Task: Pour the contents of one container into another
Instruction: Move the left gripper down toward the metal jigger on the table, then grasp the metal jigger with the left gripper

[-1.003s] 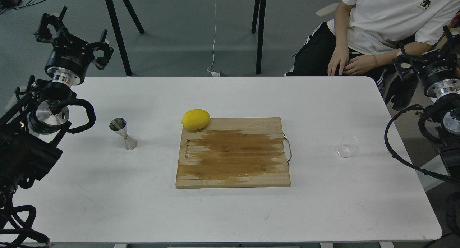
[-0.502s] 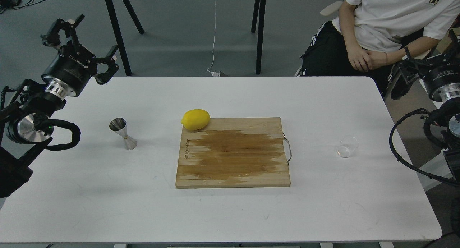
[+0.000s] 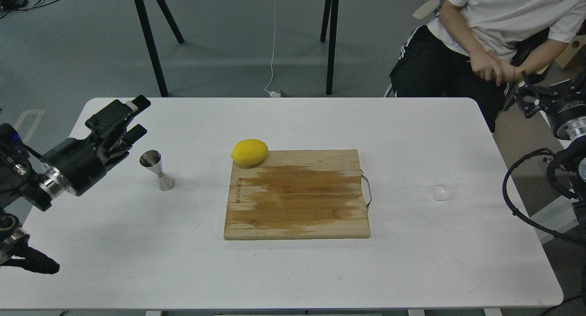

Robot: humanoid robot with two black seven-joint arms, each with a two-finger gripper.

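Observation:
The steel hourglass jigger (image 3: 156,170) stands upright on the left part of the white table (image 3: 293,270). Just left of it and slightly farther back, my left gripper (image 3: 138,118) is well above the table, open, its fingers pointing toward the back right with nothing between them. The small clear glass cup (image 3: 443,187) stands upright near the table's right side, well apart from the jigger. My right gripper (image 3: 531,98) hangs off the table's right edge, behind and to the right of the cup. It is dark and partly cut off, so its fingers cannot be told apart.
A wooden cutting board (image 3: 297,201) with a wire handle lies mid-table, a yellow lemon (image 3: 249,152) at its back left corner. A seated person (image 3: 485,36) is at the back right. Black table legs (image 3: 151,41) stand behind the table.
My left arm has swung from the back left to high over the table beside the jigger. The right gripper has shifted slightly right. The person has leaned back.

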